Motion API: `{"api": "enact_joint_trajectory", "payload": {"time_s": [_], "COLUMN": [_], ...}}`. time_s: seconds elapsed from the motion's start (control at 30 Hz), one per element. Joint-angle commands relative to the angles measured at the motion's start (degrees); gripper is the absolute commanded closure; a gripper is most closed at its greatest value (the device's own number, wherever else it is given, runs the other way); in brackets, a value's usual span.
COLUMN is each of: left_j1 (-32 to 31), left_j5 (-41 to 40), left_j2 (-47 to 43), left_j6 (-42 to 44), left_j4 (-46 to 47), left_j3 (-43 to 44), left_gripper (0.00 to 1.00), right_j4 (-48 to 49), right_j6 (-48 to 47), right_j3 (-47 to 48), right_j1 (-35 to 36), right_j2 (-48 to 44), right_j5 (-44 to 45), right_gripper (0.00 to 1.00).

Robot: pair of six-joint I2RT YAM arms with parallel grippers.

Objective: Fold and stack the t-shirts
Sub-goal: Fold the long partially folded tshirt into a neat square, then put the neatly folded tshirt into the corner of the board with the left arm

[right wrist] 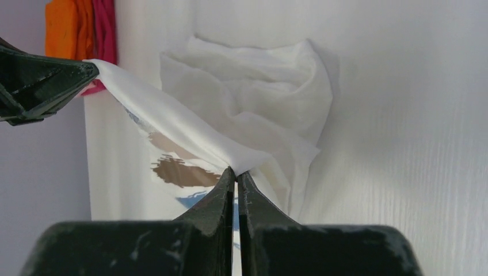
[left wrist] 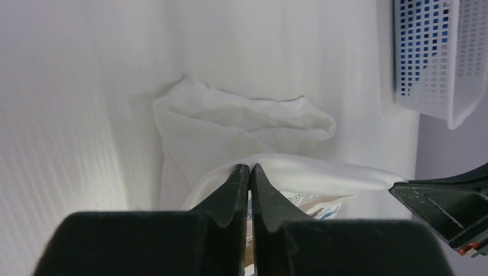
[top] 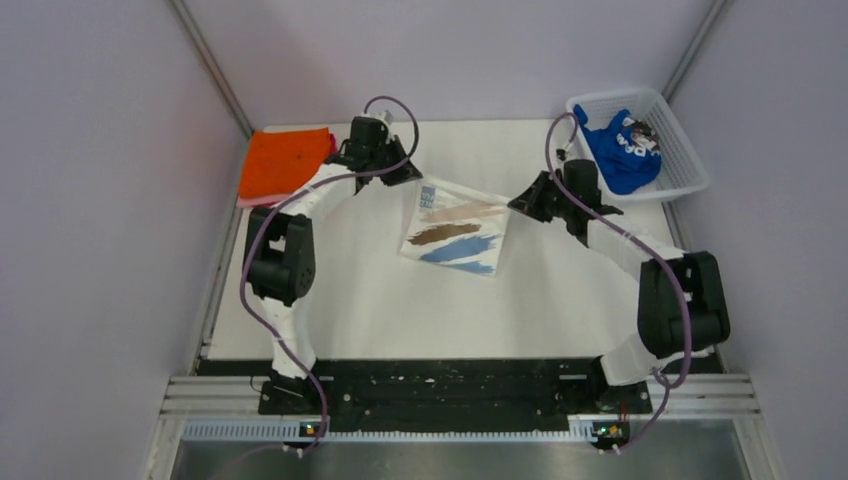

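The white t-shirt (top: 455, 232) with blue and brown brush strokes hangs stretched between my two grippers above the middle of the table. My left gripper (top: 412, 175) is shut on its left top edge (left wrist: 299, 169). My right gripper (top: 517, 205) is shut on its right top edge (right wrist: 190, 123). The shirt's lower part rests bunched on the table (right wrist: 270, 92). The orange t-shirt (top: 284, 160) lies folded at the far left corner on top of the pink one (top: 255, 201). The blue t-shirt (top: 622, 150) with white lettering lies crumpled in the basket.
A white plastic mesh basket (top: 683, 150) stands at the far right corner, also in the left wrist view (left wrist: 443, 57). Grey walls close in the table on both sides. The arms' bases sit on a black rail at the near edge.
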Motion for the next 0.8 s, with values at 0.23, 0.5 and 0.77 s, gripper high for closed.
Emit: {"api": "enact_joint_trajectory", "payload": {"time_s": [0.23,0.5,0.77], "left_j1": [2.23,0.56,-3.79], "left_j5": [6.8,5.97,-4.0], "left_j2": [11.59,9.67,13.54], "left_j6": [5.97,12.14,13.93], "left_j4": [-3.43,-10.3,-15.73], "left_j3": [15.2,5.53,5.93], "left_gripper": [0.01,0.01,0.15], "right_j4": [3.98,3.48,-4.87], "right_j6": [-6.04,-4.42,-4.33], "right_j3": [13.97,-1.15,-8.97], "right_j1": [-2.25,-2.21,-2.21], "right_j2": [13.97,-4.28,-21.85], "right_j5": [2.38,5.27,9.46], "right_gripper": [0.01,0.01,0.01]}}
